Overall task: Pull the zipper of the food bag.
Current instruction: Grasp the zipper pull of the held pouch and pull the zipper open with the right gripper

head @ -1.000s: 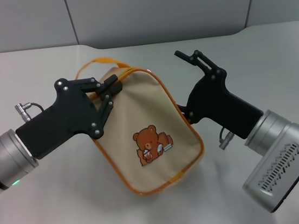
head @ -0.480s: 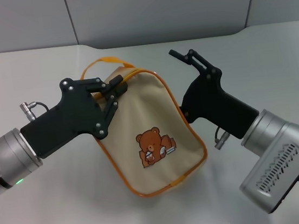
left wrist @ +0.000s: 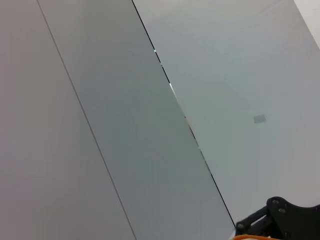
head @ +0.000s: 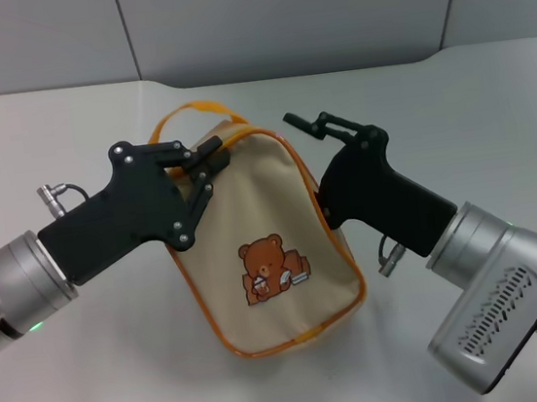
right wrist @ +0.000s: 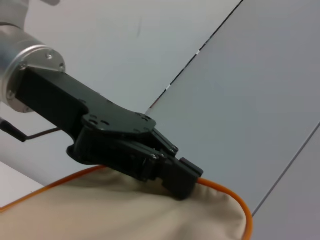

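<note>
food bag upright, left gripper clamps its top

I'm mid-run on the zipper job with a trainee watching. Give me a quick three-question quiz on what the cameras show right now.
1. True or false: the left gripper is clamped on the upper left edge of the food bag.
2. Which picture is printed on the bag: A) cat, B) bear, C) rabbit?
3. Fill in: the right gripper sits by the bag's upper ___ side, next to the orange-edged zipper.

Key:
1. True; the right wrist view shows its fingers closed on the bag's top edge.
2. B
3. right
</note>
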Robot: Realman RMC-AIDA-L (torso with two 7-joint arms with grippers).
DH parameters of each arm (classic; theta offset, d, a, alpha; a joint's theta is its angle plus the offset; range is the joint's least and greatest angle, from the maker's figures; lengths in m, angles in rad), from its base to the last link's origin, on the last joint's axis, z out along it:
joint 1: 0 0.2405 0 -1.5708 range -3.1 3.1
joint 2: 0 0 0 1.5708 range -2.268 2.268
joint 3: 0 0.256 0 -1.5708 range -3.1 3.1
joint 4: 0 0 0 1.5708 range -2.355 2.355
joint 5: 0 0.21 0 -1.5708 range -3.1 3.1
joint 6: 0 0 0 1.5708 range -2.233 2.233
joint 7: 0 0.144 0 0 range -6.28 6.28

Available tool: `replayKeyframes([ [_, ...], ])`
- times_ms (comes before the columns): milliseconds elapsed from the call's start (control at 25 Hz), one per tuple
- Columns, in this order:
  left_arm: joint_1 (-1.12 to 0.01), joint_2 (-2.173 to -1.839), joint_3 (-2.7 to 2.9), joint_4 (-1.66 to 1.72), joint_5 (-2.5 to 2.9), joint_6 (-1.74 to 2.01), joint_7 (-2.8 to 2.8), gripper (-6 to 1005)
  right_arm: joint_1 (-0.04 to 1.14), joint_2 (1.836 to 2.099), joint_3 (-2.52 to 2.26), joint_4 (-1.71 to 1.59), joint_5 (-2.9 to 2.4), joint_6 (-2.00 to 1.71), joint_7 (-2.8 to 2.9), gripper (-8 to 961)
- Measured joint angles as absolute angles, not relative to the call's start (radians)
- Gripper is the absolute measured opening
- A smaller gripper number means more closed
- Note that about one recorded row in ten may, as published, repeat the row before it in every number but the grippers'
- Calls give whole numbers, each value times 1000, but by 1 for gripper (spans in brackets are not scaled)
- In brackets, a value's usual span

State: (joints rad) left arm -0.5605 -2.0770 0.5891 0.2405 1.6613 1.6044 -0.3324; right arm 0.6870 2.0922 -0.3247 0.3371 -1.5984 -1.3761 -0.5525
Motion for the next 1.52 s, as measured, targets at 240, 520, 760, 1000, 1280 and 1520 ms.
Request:
replayKeyframes([
  [240, -562, -2077, 589, 240, 1661, 1604, -333, 53, 681, 2092, -324, 341, -1603, -1376, -552, 275],
  [520, -562, -2077, 589, 239, 1661, 1604, -335, 53, 678, 2092, -323, 352, -1603, -1377, -557, 139],
  [760, -561, -2077, 589, 240, 1661, 1605, -338, 53, 648, 2092, -328, 354, -1607, -1398, -560, 38],
  [1000, -561, -2077, 589, 242, 1657, 1604, -340, 53, 476, 2092, -331, 345, -1693, -1476, -575, 16],
  [1280, -561, -2075, 589, 245, 1656, 1596, -344, 54, 274, 2090, -335, 328, -1747, -1532, -662, 50],
  [1520, -561, -2077, 588, 235, 1656, 1584, -370, 54, 256, 2091, -322, 321, -1741, -1604, -644, 79],
])
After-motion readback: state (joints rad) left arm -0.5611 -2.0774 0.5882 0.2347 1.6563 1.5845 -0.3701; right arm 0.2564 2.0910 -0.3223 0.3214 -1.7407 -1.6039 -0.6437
